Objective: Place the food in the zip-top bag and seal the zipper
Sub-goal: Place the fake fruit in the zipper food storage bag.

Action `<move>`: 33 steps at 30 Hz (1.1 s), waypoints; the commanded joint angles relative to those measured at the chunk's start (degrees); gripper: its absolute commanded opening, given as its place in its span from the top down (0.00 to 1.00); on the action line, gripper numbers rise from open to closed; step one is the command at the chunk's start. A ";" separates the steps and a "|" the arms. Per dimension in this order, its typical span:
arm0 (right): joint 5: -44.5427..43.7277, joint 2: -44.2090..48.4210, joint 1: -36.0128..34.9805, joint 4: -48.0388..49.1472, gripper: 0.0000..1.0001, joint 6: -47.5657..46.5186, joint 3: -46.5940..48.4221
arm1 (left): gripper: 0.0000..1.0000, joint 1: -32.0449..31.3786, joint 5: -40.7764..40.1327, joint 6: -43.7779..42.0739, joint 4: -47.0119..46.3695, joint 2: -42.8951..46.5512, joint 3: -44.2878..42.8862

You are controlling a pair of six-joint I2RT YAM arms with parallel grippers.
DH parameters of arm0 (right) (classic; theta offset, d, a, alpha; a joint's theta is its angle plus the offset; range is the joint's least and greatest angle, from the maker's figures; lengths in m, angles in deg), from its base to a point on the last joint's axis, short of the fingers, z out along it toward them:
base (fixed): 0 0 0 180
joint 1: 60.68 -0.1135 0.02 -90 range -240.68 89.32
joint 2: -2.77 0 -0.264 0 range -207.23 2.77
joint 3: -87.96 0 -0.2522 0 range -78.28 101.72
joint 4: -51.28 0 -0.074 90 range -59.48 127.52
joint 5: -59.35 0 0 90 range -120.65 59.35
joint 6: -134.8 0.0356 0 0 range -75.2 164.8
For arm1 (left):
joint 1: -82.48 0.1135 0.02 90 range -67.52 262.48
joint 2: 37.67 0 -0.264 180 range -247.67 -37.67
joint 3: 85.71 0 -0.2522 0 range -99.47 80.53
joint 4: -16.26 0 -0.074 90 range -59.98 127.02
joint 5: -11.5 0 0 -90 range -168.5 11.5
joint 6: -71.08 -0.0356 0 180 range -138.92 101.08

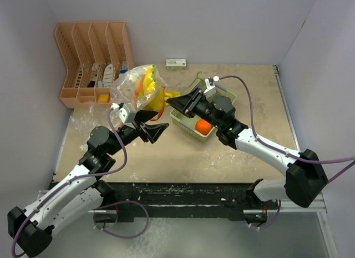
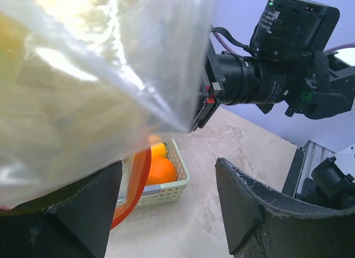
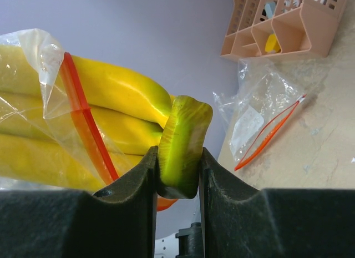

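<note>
Gripping the green stem end of the yellow banana bunch (image 3: 111,91), the right gripper (image 3: 178,156) had both fingers pressed tight against the stem. It hung high above the left edge of the pale green mesh basket (image 2: 166,192).

The bunch stuck out to the left of the basket, off the table. Most of it was inside the clear zip-top bag (image 1: 133,86), and only the stem end was outside. The bag's orange-red zipper (image 3: 83,119) ran across the bananas and was not sealed. The bag was held up in the air to the left of the basket, bunched and crinkled.

The left gripper (image 1: 154,127) was left of the basket and below the bag, its jaws spread wide with nothing between them. In the left wrist view the bag film lay over one finger (image 2: 72,213); I could not tell whether it gave the bag any real support.

An orange (image 2: 161,170) sat in the basket. Part of the basket was hidden under the right arm.

A second clear bag (image 3: 260,119) with an orange zipper lay flat on the table, well to the left of the basket. A peach slotted rack (image 1: 91,58) stood far to the left and behind the basket. A small box (image 1: 176,62) sat behind the basket at the back wall.
</note>
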 commanded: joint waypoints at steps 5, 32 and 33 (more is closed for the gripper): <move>0.41 -1.18 -0.62 -2.29 1.00 -2.97 -1.79 | 0.23 0.28 4.20 5.04 -11.47 2.52 -5.24; 10.06 7.87 6.03 -2.36 1.00 -3.82 -5.70 | 0.19 0.24 -13.40 -5.88 18.07 20.46 -18.41; 10.29 9.12 6.58 -3.78 1.00 -4.50 -5.57 | 0.20 0.28 -15.30 -6.23 19.75 21.41 -19.13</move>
